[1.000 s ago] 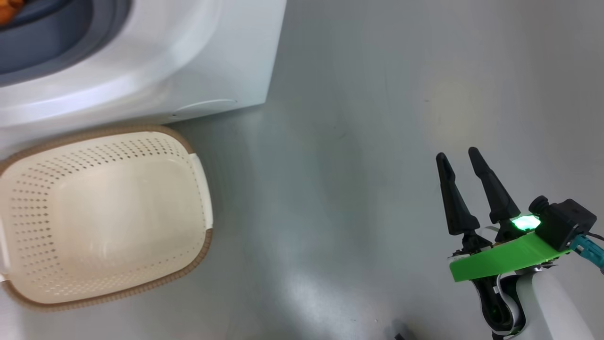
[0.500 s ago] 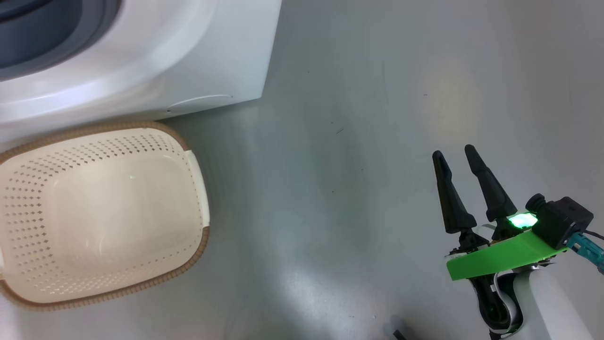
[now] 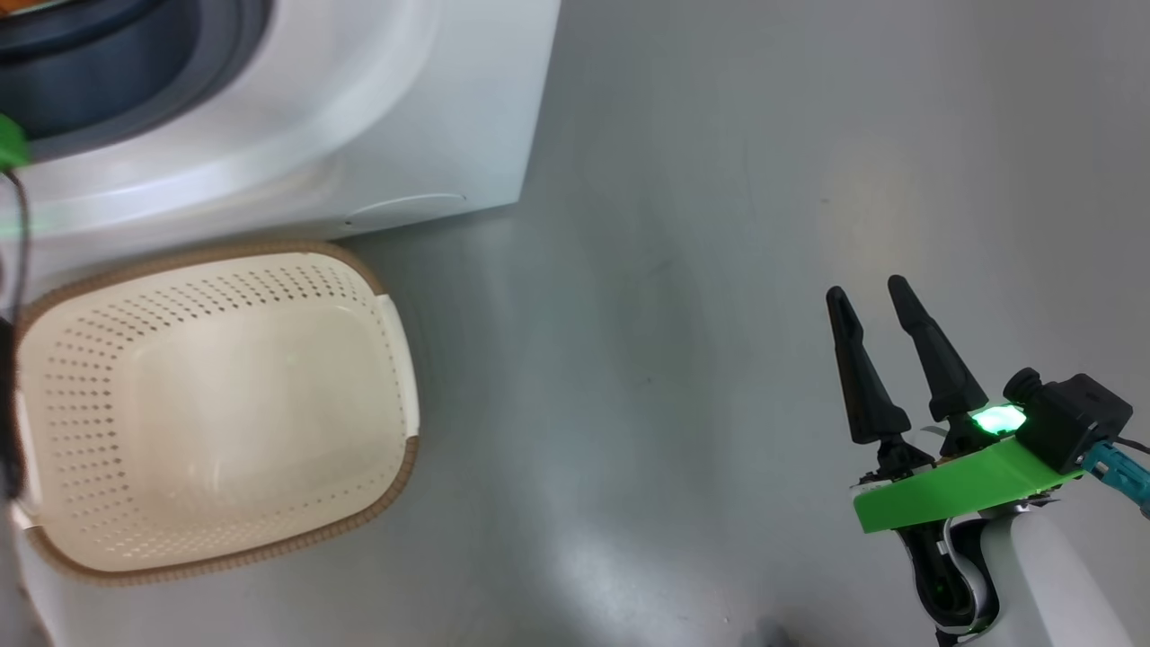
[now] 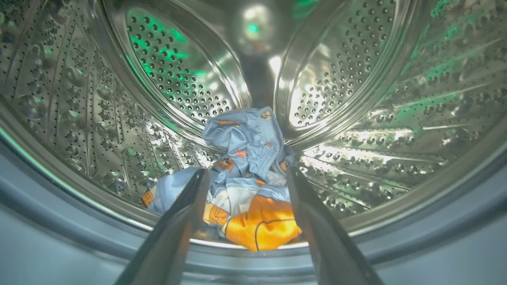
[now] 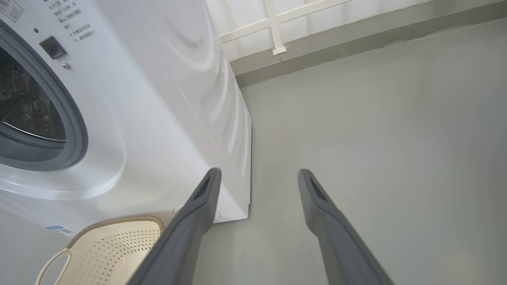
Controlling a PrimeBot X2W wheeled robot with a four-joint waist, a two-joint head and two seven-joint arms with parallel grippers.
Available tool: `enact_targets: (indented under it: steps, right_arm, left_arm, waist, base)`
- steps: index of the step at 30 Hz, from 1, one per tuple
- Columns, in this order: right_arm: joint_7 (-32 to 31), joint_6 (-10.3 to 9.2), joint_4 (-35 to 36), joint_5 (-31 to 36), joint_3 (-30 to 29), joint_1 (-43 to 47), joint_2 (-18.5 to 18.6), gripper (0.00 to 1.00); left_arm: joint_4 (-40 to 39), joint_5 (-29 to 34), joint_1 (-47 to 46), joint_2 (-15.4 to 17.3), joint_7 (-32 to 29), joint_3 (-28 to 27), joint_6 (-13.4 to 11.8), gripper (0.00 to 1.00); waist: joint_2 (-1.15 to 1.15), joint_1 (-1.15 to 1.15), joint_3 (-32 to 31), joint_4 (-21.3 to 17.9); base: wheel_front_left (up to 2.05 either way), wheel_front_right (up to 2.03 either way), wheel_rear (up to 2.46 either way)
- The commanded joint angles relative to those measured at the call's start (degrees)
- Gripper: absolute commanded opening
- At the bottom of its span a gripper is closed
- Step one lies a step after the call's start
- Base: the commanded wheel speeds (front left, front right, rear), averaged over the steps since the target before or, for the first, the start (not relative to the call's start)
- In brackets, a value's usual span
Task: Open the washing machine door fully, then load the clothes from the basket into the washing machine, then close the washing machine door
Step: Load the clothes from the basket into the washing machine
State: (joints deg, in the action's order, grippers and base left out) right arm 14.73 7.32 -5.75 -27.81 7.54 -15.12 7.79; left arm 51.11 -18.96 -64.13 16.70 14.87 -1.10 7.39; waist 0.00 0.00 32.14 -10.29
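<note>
My left gripper [image 4: 247, 173] is inside the steel drum [image 4: 178, 79] of the washing machine [image 3: 359, 117], open, its fingers on either side of the clothes [image 4: 245, 158]. They lie loose in a blue, orange-printed heap at the drum's bottom front, gripped by nothing. The cream basket [image 3: 225, 404] stands on the floor in front of the machine with nothing in it. My right gripper [image 3: 867, 289] hovers open over bare floor to the right, holding nothing. The washing machine door is out of view.
A green piece of my left arm [image 3: 9, 144] and a dark cable cross the head view's left edge by the grey gasket. Grey floor [image 3: 674, 314] stretches to the machine's right. A white wall with a skirting [image 5: 317, 39] runs behind.
My left gripper has opened. The head view has shifted a little, and a green piece of my left arm now shows at its left edge. The right gripper has not moved.
</note>
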Motion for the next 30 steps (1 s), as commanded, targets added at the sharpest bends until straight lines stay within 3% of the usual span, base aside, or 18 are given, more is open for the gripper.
enact_targets:
  steps: [1, 20, 30]
  right_arm:
    - [0.27, 0.17, 1.09, 0.55, 0.92, 1.04, 0.61, 1.0]
    - [0.27, 0.17, -0.73, 0.49, -0.16, 6.23, 4.33, 1.0]
    - [0.27, 0.17, -2.08, -0.01, -0.27, 10.31, 5.86, 1.0]
  left_arm:
    - [-1.8, 0.3, 1.35, 2.56, 0.13, -0.89, 0.1, 1.0]
    - [-17.99, 3.4, 28.87, -6.58, 0.13, -5.8, 0.1, 1.0]
    - [-24.72, 4.11, 42.78, -9.06, 0.13, -6.25, 0.1, 1.0]
  waist:
    - [0.0, 0.0, -0.79, 0.74]
    - [0.0, 0.0, -11.88, 6.88]
    - [0.0, 0.0, -18.98, 9.03]
  base:
    - [0.0, 0.0, 0.0]
    - [0.0, 0.0, 0.0]
    - [0.0, 0.0, 0.0]
